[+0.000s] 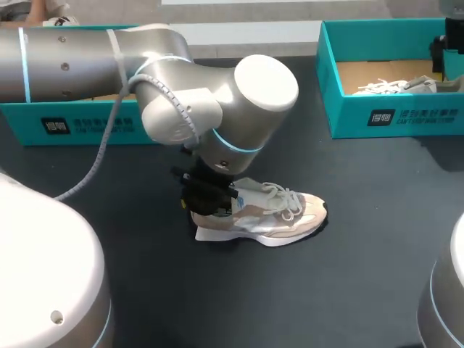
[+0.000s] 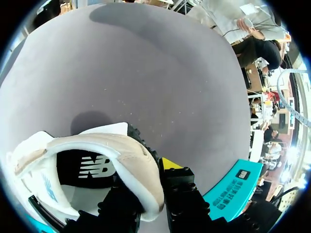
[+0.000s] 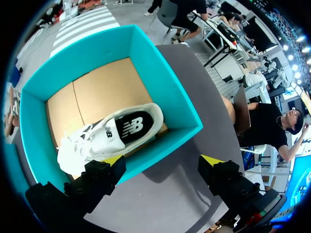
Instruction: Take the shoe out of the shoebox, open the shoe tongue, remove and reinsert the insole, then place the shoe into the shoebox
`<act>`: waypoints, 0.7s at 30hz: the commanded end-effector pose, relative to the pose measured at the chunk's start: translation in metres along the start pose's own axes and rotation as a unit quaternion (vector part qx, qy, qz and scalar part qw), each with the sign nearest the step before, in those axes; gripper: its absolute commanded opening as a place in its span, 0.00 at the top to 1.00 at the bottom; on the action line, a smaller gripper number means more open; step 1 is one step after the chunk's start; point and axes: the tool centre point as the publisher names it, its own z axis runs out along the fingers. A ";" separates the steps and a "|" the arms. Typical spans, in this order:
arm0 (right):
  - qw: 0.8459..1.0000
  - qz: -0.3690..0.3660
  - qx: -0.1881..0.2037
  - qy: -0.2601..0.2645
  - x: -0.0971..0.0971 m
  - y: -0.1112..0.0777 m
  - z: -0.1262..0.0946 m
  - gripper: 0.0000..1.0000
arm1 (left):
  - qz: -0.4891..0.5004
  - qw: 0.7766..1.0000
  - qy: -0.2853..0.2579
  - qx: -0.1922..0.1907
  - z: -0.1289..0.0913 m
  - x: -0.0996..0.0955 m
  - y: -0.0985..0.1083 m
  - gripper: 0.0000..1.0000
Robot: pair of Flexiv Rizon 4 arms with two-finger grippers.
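A beige and white shoe [image 1: 272,215] stands on the dark table, toe to the right. My left gripper [image 1: 210,197] is at its heel, shut on the heel collar [image 2: 138,167]. One finger [image 2: 177,187] is outside the heel and the other is inside the shoe. The black insole [image 2: 92,167] lies flat inside. My right gripper [image 3: 163,162] hangs open over the near wall of the teal shoebox [image 3: 177,104], with nothing between its fingers. A second white shoe [image 3: 109,133] lies inside that box.
The shoebox [image 1: 406,116] stands at the back right of the table. Another teal box [image 1: 80,125] stands at the back left, partly hidden by my left arm. Bare dark table lies in front of the shoe.
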 end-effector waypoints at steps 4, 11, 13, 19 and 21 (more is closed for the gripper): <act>1.000 0.001 -0.001 0.001 0.000 -0.001 0.000 0.00 | 0.009 1.000 -0.003 0.010 0.001 0.000 0.001 0.00; 1.000 0.001 -0.001 0.001 0.000 -0.001 0.000 0.00 | 0.015 0.999 -0.051 -0.005 -0.026 0.013 0.001 0.00; 1.000 0.001 -0.001 0.001 0.000 -0.001 0.000 0.00 | 0.015 0.997 -0.072 -0.008 -0.039 0.016 0.001 0.00; 1.000 0.001 -0.001 0.001 0.000 -0.001 0.000 0.00 | 0.003 0.991 -0.136 -0.014 -0.078 0.031 -0.001 0.00; 1.000 0.001 -0.001 0.001 0.000 -0.001 0.000 0.00 | -0.003 0.987 -0.158 -0.007 -0.089 0.039 0.000 0.00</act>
